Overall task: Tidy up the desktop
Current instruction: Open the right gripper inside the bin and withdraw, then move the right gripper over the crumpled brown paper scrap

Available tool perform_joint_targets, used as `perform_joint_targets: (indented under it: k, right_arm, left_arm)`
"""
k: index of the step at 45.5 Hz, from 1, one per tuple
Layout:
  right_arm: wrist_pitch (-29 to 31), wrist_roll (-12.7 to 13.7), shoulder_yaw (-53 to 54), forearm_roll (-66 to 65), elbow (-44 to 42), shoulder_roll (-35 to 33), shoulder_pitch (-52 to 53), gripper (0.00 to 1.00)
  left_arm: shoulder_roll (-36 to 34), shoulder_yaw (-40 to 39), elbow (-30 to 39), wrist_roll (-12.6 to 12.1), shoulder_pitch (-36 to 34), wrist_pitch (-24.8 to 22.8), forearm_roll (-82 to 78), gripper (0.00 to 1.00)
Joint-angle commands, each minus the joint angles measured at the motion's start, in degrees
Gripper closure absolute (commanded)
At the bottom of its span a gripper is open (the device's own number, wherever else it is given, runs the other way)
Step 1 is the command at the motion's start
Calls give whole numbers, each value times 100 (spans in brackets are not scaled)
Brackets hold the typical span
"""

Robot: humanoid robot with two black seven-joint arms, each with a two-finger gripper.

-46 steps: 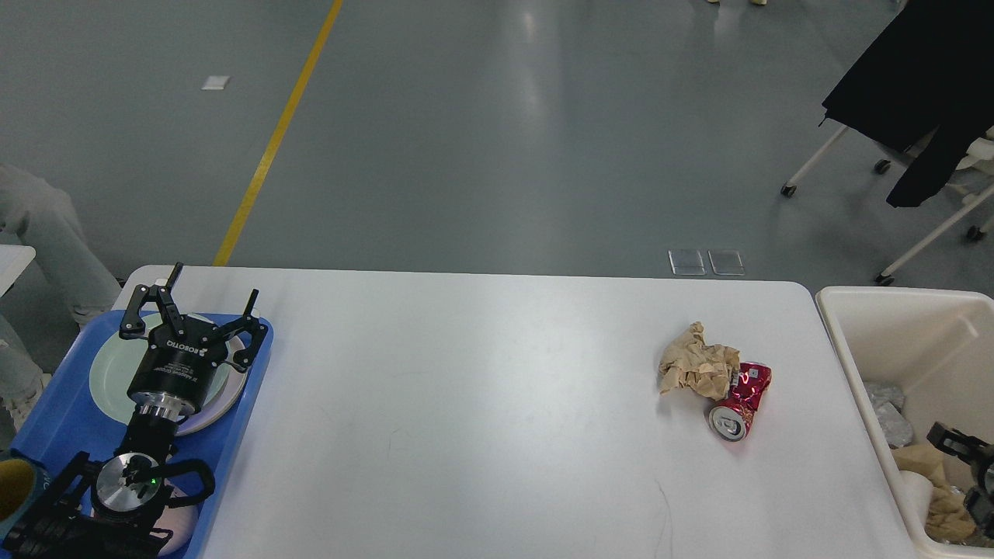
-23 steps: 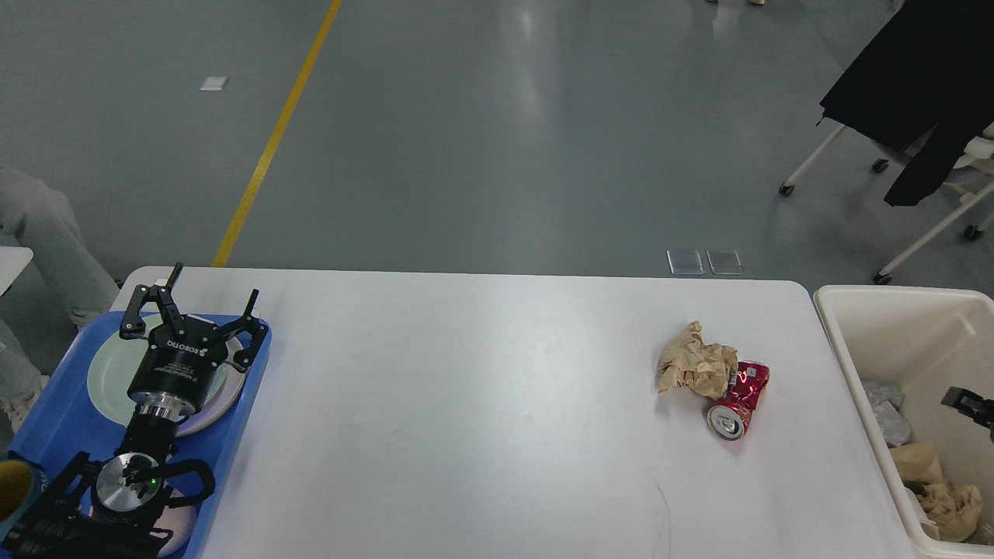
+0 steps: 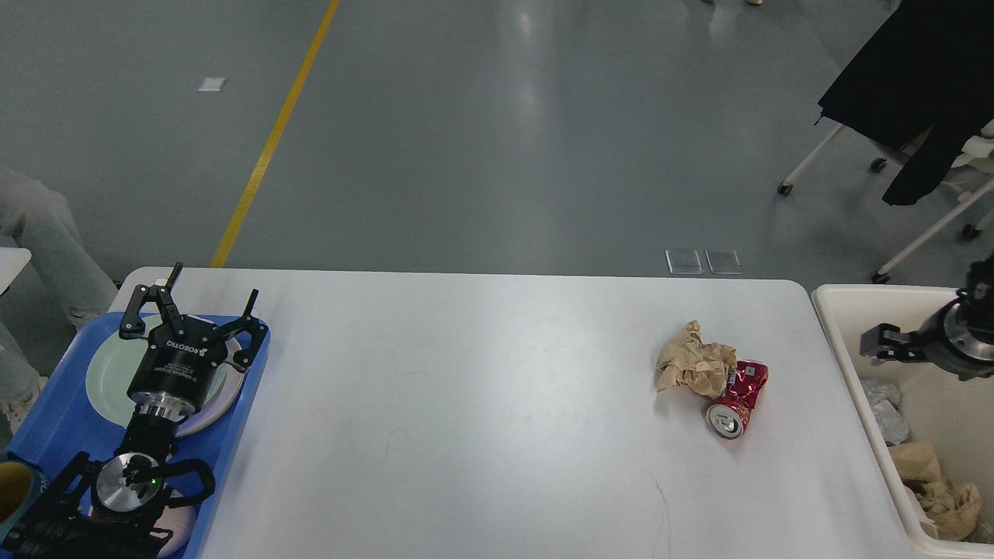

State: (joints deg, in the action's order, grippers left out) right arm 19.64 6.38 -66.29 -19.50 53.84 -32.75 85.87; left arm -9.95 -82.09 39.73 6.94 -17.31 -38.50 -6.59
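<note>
The right gripper (image 3: 874,344) has risen out of the cream plastic bin (image 3: 842,341) at three o'clock and now hangs above its rim; whether its jaws are parted, I cannot tell. The left gripper (image 3: 194,307) stays over the pale plate (image 3: 105,373) on the blue tray (image 3: 62,423), jaws spread wide and empty. On the white surface (image 3: 481,404), the crumpled brown paper (image 3: 695,366) and crushed red can (image 3: 738,396) touch, unmoved, probably next for binning.
</note>
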Motion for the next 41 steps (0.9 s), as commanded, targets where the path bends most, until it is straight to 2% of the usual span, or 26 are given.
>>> perform_joint_targets:
  k: [1,5,11,17,24,30,41]
  right_arm:
    - [346,3,-437,8,1040,488,1176,0]
    - [1005,3,-499,8,1418,901,2046,0]
    - [2236,-5,-464,34,1498,1130,3058,0]
    - [2931,3,-499,139,1665,1394,3656,0]
    - [2800,12,-692,868,2218,1543,4113,0]
    - [2370,3,-912,1721,2833,1763,4526,0]
    - [2053,3,-930,1739,2860,1815,4430,0]
  left_arm:
    - [2,0,0,0,0,0,0,4]
    - [2,0,0,0,0,0,0,4]
    - [1,8,0,0,0,0,0,4]
    - [-7,0,-9,0,0,0,0,4]
    - [-7,0,-9,0,0,0,0,4]
    - [1,0,-9,0,0,0,0,4]
    - [2,0,0,0,0,0,0,4]
